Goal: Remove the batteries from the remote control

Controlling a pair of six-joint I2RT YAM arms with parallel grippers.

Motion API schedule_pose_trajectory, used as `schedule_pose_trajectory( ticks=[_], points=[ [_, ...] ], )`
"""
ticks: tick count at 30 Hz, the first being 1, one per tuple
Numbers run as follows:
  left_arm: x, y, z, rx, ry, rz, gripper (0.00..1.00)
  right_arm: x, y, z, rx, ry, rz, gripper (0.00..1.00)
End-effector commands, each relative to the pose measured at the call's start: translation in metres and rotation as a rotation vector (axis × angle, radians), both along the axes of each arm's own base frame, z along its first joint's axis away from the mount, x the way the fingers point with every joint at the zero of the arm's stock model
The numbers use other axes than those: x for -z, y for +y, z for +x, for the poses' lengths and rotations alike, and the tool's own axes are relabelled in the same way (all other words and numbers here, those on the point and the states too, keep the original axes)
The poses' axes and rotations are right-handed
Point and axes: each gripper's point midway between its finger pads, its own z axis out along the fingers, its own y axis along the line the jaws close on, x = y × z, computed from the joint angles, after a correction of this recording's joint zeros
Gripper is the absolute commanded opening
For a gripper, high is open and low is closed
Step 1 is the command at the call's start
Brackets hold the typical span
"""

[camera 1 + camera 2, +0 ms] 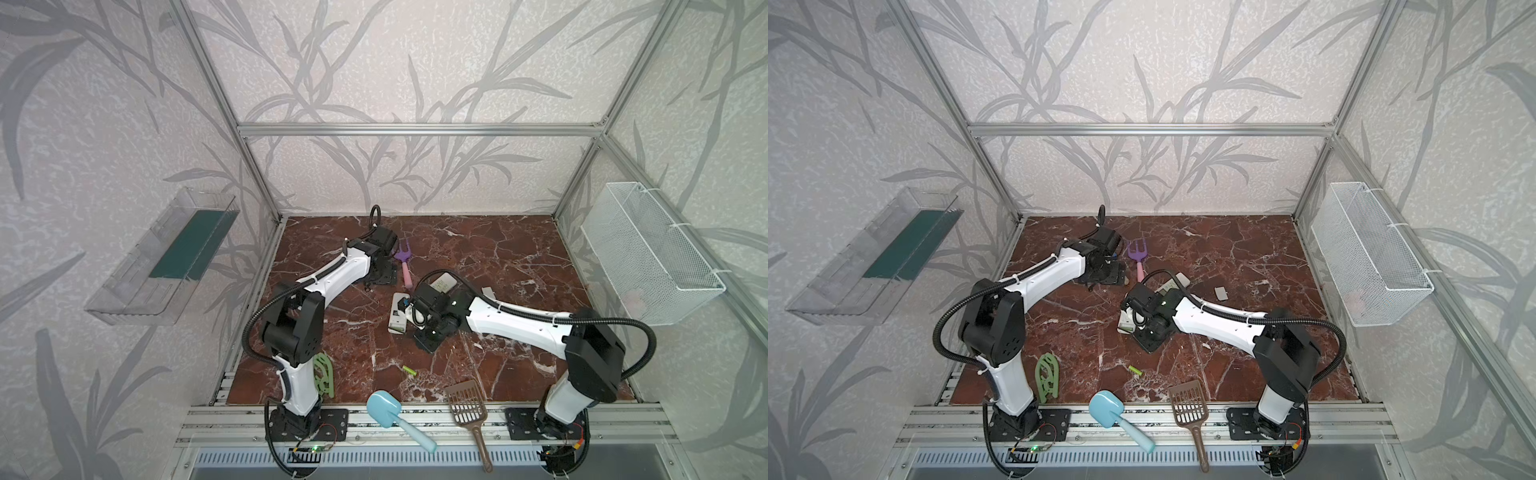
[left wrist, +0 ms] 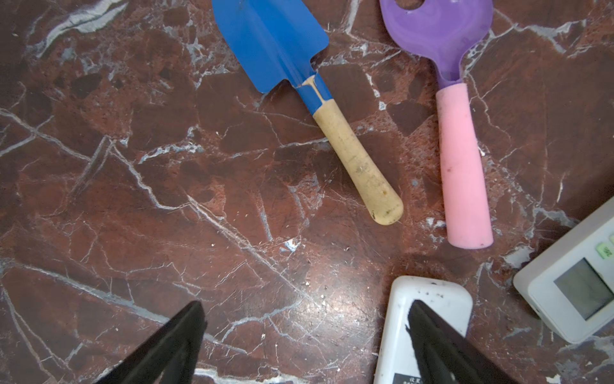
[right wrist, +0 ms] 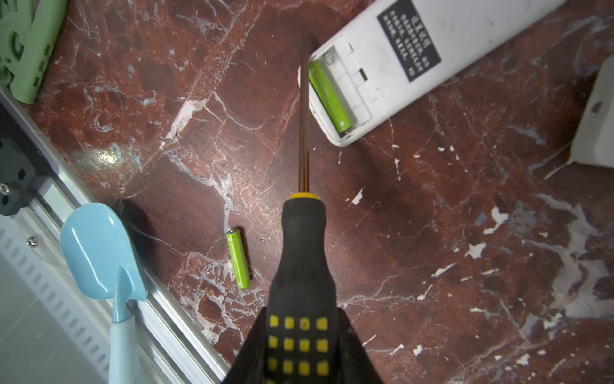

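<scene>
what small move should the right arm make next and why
Probably slide the screwdriver tip under the seated battery in the remote's open bay and lever it up: the right gripper holds the tool beside that bay; the loose battery is out.

Batteries point(image 3: 238, 259) are lime-green, remote point(image 3: 471, 36) white, tabletop point(image 3: 432, 232) red-brown with white veins.

2 batteries point(image 3: 237, 258) point(image 3: 329, 96), 2 remotes point(image 2: 432, 291) point(image 2: 545, 286), 1 screwdriver point(image 3: 304, 266), 2 trowels point(image 2: 272, 43) point(image 3: 96, 249)

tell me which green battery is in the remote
The battery beside the screwdriver shaft, in the open compartment of the white remote; the other battery lies loose on the table near the pale blue scoop.
</scene>
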Motion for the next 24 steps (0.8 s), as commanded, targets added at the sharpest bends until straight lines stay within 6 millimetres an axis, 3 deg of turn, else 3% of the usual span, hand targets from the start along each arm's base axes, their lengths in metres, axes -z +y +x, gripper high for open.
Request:
schedule_pose_trajectory(
  ticks=[1,6,16,24],
  points=[
    [-0.009,0.002,0.002,0.022,-0.023,0.004,0.99,0.001,-0.021,-0.006,0.042,-0.002,-0.074,0.0],
    [-0.007,-0.005,0.003,0.114,-0.011,0.016,1.0,-0.001,-0.045,-0.008,0.082,-0.036,-0.131,0.0],
    [0.018,-0.015,-0.009,0.178,0.078,0.025,0.94,0.0,-0.065,-0.005,0.112,-0.065,-0.169,0.0],
    [0.045,-0.025,-0.006,0.175,0.113,0.013,0.9,-0.006,-0.058,0.017,0.148,-0.081,-0.074,0.0]
  ],
)
